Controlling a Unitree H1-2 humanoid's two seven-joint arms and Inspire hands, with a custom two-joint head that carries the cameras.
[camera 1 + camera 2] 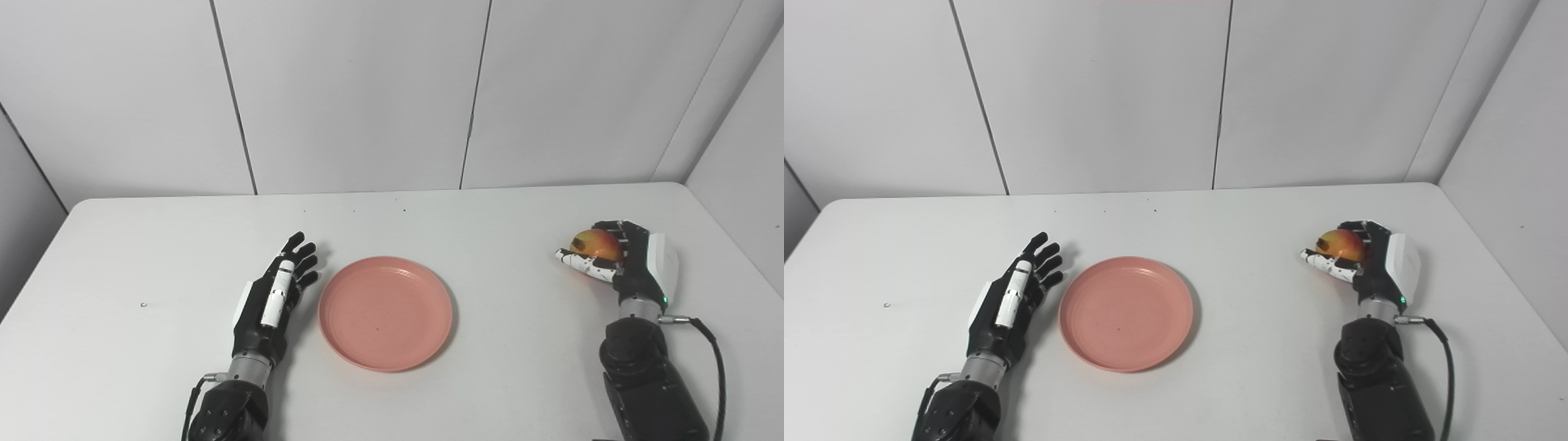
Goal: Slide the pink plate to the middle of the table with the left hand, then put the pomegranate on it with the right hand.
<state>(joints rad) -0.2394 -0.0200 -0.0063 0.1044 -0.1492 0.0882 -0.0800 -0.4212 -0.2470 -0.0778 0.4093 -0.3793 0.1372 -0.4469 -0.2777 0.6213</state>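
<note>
The pomegranate is gripped in the curled right hand, well apart from the pink plate lying mid-table; the left hand is spread flat beside it. A firm, round, fairly heavy fruit is judged best cupped around its middle

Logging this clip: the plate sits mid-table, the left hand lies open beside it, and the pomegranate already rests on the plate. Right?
Not quite. The pomegranate is not on the plate; the right hand holds it far to the right, as the left eye view shows. The left hand does lie open beside it.
</note>
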